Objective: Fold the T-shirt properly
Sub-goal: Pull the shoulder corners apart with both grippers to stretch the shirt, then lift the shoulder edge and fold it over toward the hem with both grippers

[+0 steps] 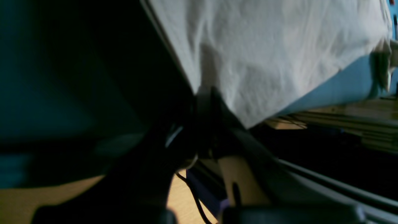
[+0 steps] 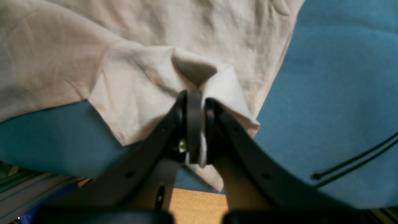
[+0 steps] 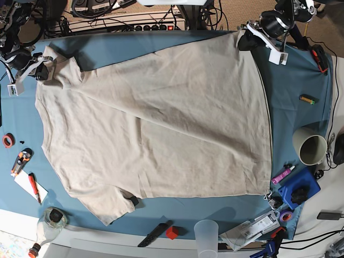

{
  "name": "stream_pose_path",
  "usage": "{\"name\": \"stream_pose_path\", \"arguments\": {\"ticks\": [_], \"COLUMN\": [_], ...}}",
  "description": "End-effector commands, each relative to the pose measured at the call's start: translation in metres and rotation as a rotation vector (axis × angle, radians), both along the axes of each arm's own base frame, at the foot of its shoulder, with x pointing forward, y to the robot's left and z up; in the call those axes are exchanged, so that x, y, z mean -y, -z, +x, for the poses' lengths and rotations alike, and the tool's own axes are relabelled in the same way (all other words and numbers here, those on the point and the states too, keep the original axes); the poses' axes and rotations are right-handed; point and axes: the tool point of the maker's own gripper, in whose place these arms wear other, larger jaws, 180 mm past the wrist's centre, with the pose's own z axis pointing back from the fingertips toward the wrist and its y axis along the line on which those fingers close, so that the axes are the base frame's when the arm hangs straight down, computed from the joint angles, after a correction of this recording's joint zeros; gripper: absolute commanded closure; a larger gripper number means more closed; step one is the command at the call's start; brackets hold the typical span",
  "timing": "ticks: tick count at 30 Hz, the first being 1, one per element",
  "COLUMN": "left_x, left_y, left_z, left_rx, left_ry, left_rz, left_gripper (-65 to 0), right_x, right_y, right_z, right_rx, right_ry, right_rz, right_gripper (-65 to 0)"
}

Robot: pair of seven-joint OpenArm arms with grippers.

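Two claws closed on the T-shirt, one at each end of its robot-side edge.
Left claw: narrow, pinching the shirt near the robot-side edge of the table. Right claw: narrow, gripping bunched fabric toward the table's right robot-side corner. The shirt lies spread across the table, with a diagonal crease. Likely faults: the left claw appears to have only a margin of cloth, so a sharp pull could free it; unequal arm travel could skew the fold; the bunch at the right claw could set as a lump. Carrying the edge too far outward could sweep the plastic cup at the table's far edge.
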Motion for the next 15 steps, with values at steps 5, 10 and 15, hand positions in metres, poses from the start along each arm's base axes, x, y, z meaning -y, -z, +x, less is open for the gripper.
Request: {"name": "stream_pose_path", "arguments": {"ticks": [5, 10, 15], "left_x": [-0.001, -0.026, -0.054], "left_y": [-0.011, -0.028, -0.038], "left_z": [0.0, 0.009, 0.014], "left_rx": [0.015, 0.064, 0.094], "left_ry": [0.032, 0.013, 0.005], "left_rz": [0.035, 0.129, 0.207], "left_gripper": [0.0, 0.0, 0.0], "right_x": [-0.003, -0.009, -0.006], "right_y": [-0.015, -0.015, -0.027], "right_z": [0.009, 0.003, 0.001], "right_rx": [0.047, 0.025, 0.059], "right_ry": [-0.026, -0.048, -0.04], "right_rz": [0.026, 0.063, 0.091], "right_gripper": [0.0, 0.0, 0.0]}}
